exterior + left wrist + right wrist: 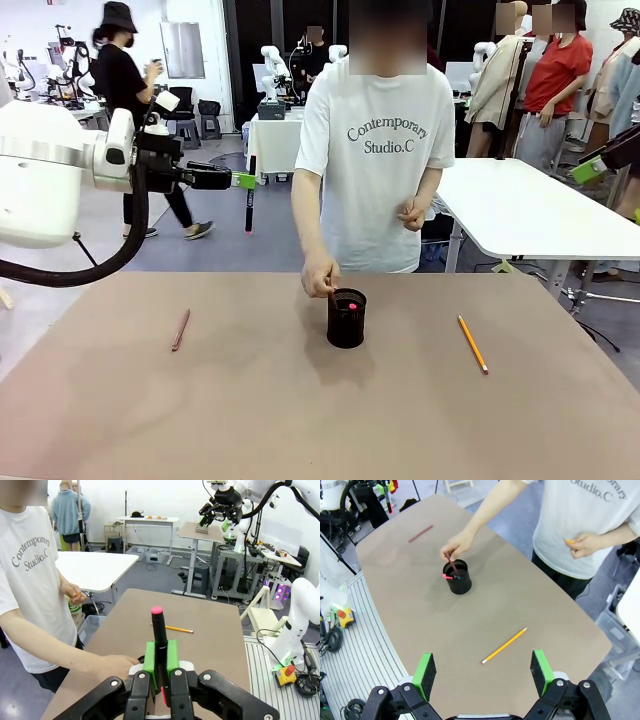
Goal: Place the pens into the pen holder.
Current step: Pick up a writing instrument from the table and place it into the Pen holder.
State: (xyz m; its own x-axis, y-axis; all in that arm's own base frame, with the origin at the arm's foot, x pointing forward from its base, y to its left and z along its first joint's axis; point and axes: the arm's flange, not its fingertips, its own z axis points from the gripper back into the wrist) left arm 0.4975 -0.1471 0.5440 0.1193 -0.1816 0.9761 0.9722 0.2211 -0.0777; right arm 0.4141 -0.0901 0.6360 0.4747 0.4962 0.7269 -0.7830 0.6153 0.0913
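Clearly, our left claw (pixel 160 661) is clenched on a black pen (pixel 159 630) with a pink tip. It holds the pen high at the far left, well apart from the pen holder (pixel 346 320). Our right claw (pixel 482 672) hangs released, pads wide, above the right side of the bench (pixel 250 420).

A reddish-brown pen (pixel 180 329) lies flat at the left and a yellow pencil (pixel 473 344) at the right, both well apart from the holder, which stands upright near the middle.

We judge these pens light, stiff and smooth, so they may roll on the bench or swivel in the pads. A pinch across the mid-barrel, pads square to its length, should suit best.

Inside the mesh cup a pink end (pixel 352 303) shows, and the person's hand (pixel 320 278) holds a slim reddish stick (pixel 452 566) dipped into it.
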